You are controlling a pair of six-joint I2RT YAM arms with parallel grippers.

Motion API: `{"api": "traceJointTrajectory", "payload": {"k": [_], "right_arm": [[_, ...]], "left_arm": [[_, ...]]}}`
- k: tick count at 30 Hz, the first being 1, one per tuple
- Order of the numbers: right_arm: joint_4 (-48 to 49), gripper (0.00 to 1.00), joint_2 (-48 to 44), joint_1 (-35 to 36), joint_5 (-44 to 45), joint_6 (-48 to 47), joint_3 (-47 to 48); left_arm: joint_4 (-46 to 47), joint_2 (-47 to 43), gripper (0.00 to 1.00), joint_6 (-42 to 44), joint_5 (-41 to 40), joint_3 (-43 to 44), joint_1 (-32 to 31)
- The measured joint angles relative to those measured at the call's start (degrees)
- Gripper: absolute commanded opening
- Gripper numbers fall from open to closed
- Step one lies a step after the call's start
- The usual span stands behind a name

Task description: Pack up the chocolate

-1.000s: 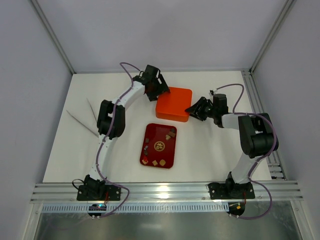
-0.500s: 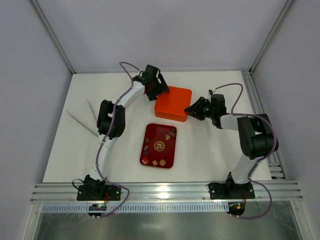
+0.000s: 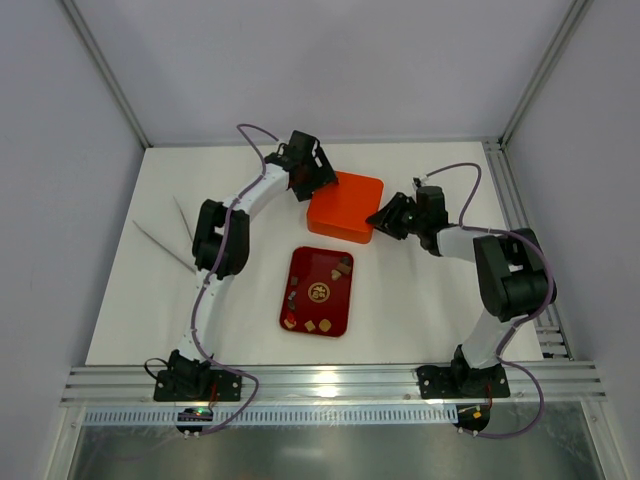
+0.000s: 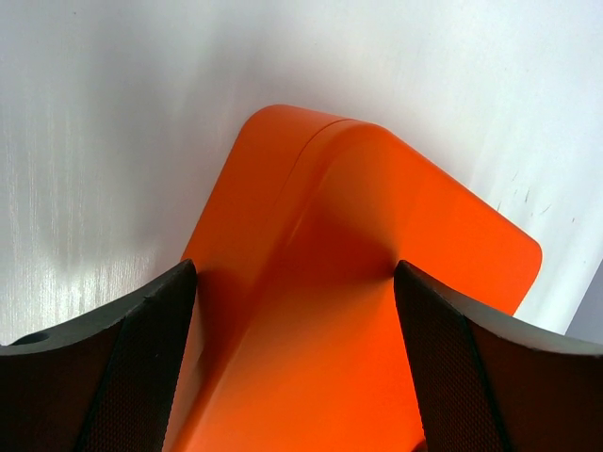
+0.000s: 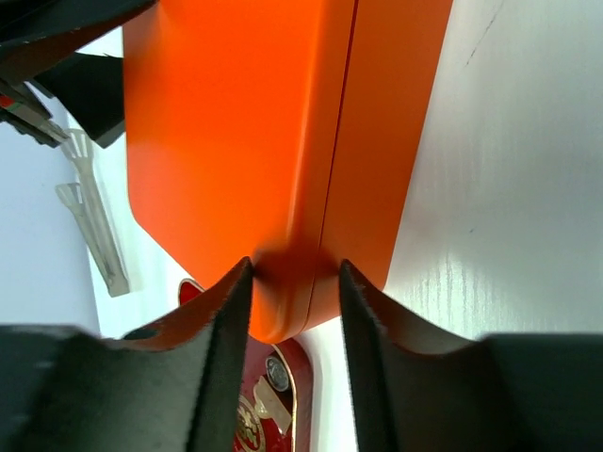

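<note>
**Top:** you're working box-opening step, by the look of it. Orange box (image 3: 347, 207) sitting lid-up; chocolate (image 3: 311, 325) lying loose in red tray (image 3: 300, 262) just beside it. Next probably calling for clean lid lift w/ base pinned.

**L wrist:** left gripper (image 4: 294, 271) reaching over far corner, fingers wide apart, straddling it. Gripping or not, can't tell.

**R wrist:** right gripper (image 5: 289, 273) angling low, fingers pinching near corner at seam.

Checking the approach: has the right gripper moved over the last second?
Yes. The right gripper has edged leftward onto the corner of the orange box, while the red tray stayed put.
</note>
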Motion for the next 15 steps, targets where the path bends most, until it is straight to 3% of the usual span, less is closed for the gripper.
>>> {"api": "traceJointTrajectory", "payload": {"k": [5,15], "right_arm": [[-5.60,0.61,2.12,-0.90,-1.20,-1.18,4.31],[-12.46,0.66,13.31,-6.49,-3.43,-1.29,20.55]], "left_arm": [[0.00,-0.02,0.81,0.50,0.31,-0.04,-0.02],[-2.08,0.55,0.81,2.97,3.34,1.44,-0.02]]}}
